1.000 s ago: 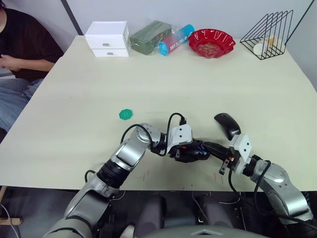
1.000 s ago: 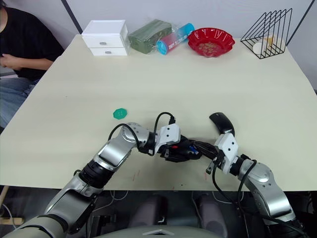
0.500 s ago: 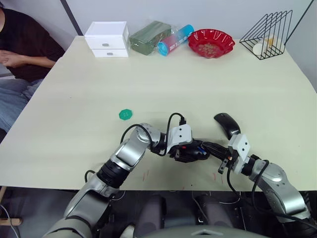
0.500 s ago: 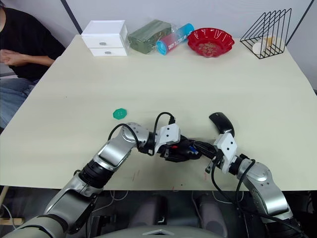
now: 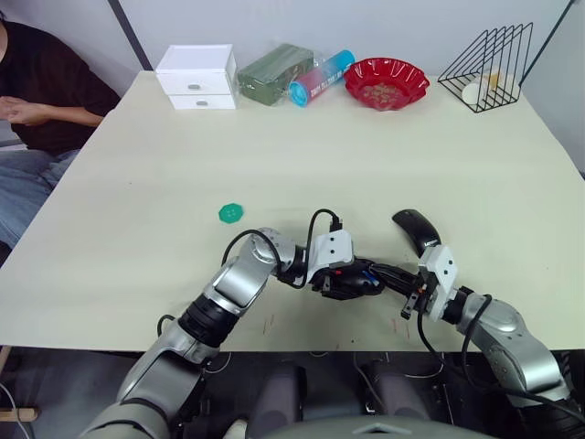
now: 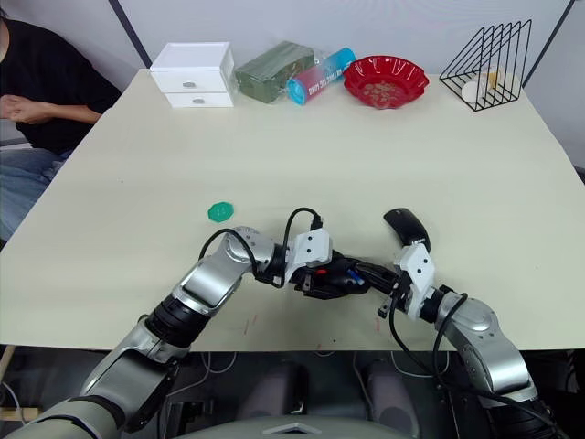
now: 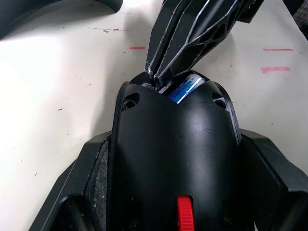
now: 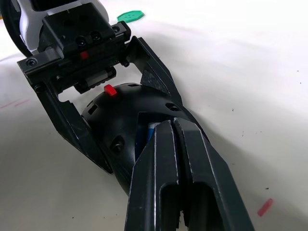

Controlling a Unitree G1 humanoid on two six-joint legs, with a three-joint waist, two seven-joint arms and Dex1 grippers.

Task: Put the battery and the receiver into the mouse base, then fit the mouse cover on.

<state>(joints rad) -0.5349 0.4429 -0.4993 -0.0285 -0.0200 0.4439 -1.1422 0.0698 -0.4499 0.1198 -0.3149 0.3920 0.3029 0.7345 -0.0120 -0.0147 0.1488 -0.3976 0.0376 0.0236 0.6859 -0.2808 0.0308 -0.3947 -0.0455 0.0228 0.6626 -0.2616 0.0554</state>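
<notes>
the mouse base sits near the front edge of the cream table, clamped on both sides between the two fingers of the left gripper, which is closed on it. the red patch shows on the base nearest that wrist. the battery lies in the recess at the end of the base away from the left wrist, its blue and silver body partly in sight. the right gripper reaches in from the opposite side with its two fingers pressed together, no gap between them, their tips at the battery where it meets the edge of the recess. whether the tips press the battery or merely touch it cannot be told. the mouse cover lies on the table just beyond the right wrist, apart from the base. a green round disc rests on the table to the left of the arms, well apart from the base. red marks are noted on the tabletop near the base. a person's arm rests by the left far edge of the table.
</notes>
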